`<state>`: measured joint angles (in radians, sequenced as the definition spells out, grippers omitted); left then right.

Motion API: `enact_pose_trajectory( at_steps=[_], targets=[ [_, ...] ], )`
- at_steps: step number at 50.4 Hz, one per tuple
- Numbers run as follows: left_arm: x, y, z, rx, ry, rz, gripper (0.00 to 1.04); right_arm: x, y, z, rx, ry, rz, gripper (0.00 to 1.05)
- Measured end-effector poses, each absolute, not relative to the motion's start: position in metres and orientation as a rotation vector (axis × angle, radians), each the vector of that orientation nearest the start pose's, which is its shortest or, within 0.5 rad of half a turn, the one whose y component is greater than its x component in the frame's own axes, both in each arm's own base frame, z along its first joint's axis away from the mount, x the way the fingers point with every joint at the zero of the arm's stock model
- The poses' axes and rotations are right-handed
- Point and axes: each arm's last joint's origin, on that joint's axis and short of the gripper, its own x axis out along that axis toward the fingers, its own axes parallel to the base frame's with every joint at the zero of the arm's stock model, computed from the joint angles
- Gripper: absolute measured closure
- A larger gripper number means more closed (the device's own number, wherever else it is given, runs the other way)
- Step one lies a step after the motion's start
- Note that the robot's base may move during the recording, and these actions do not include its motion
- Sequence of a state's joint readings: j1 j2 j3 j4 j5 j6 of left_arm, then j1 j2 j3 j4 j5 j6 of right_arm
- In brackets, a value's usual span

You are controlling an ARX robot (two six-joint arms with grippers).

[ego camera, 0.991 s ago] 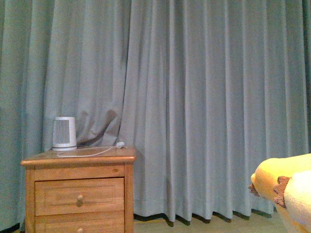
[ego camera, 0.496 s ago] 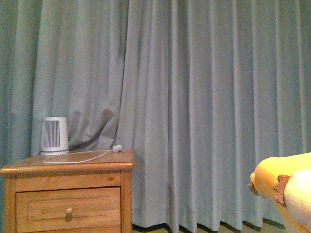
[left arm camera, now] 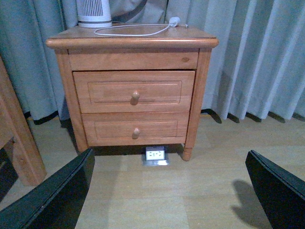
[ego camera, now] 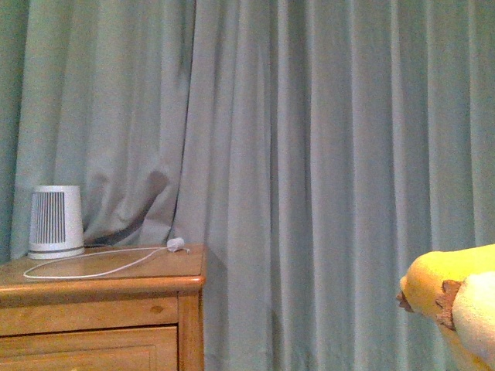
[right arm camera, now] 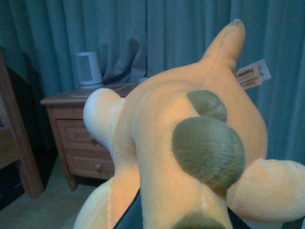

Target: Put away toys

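The orange-yellow plush animal (right arm camera: 162,129) fills the right wrist view, with brown-grey patches, stubby limbs and a paper tag (right arm camera: 251,75). My right gripper (right arm camera: 178,222) is shut on it, its dark fingers mostly buried under the fabric at the base. In the front view only the toy's yellow end with jagged brown trim (ego camera: 452,297) pokes in at the lower right. My left gripper (left arm camera: 171,191) hangs open above the wooden floor, its black fingers (left arm camera: 52,195) far apart with nothing between them, facing a two-drawer nightstand (left arm camera: 133,90).
The wooden nightstand (ego camera: 100,297) carries a small white ribbed appliance (ego camera: 56,222) and a looped white cable (ego camera: 100,261). Grey-blue curtains (ego camera: 325,154) hang behind it. A floor socket (left arm camera: 155,154) sits under the nightstand. A wooden furniture leg (left arm camera: 19,143) stands beside it.
In the front view the nightstand and appliance have slid left and lower in frame and look larger. The plush animal holds its place at the lower right.
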<state>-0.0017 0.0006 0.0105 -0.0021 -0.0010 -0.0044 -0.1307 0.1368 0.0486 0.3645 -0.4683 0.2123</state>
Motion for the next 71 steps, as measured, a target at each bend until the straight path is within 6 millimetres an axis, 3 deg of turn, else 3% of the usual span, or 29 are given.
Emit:
enact_pose_trajectory(
  at_steps=[71],
  targets=[
    [0.0971,-0.0002,0.1668,-0.004,-0.008,-0.001,0.06,0.0987,0.0003,0.2032,0.128,-0.228,0.362,0.98]
  ],
)
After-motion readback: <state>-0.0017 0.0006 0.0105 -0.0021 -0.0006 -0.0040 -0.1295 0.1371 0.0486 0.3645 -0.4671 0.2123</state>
